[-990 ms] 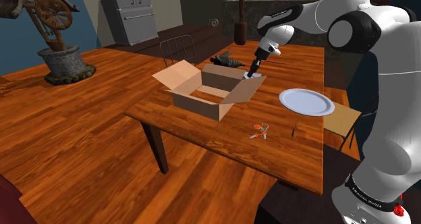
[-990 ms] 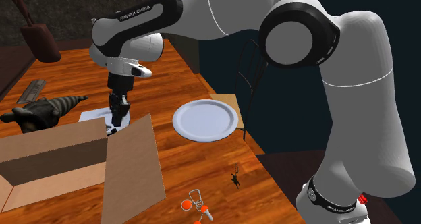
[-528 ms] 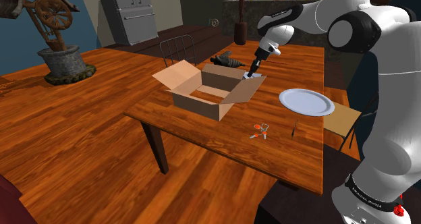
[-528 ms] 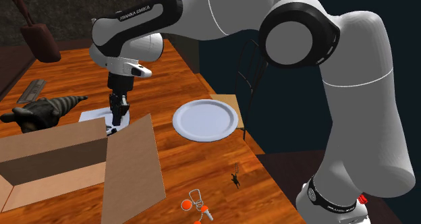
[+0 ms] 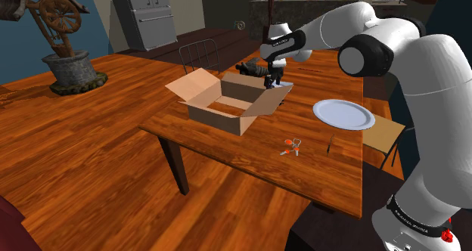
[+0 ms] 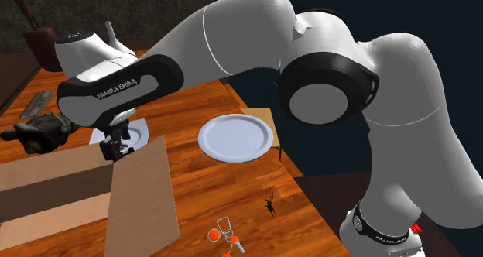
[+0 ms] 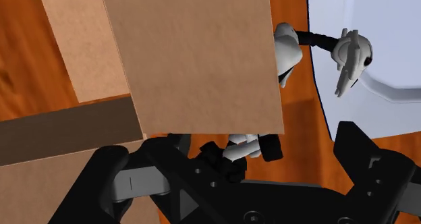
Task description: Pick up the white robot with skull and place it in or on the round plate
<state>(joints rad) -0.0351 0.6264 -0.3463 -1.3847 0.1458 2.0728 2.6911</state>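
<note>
Swinging over, the tool now nears the box flap.

Sheened wood, matt cardboard, smooth white shells

The desk and floor are reddish planked wood with a soft sheen. The cardboard box is matt brown. The round plate is smooth plain white, the arm glossy white, and the toy robot smooth white with black joints.
</note>
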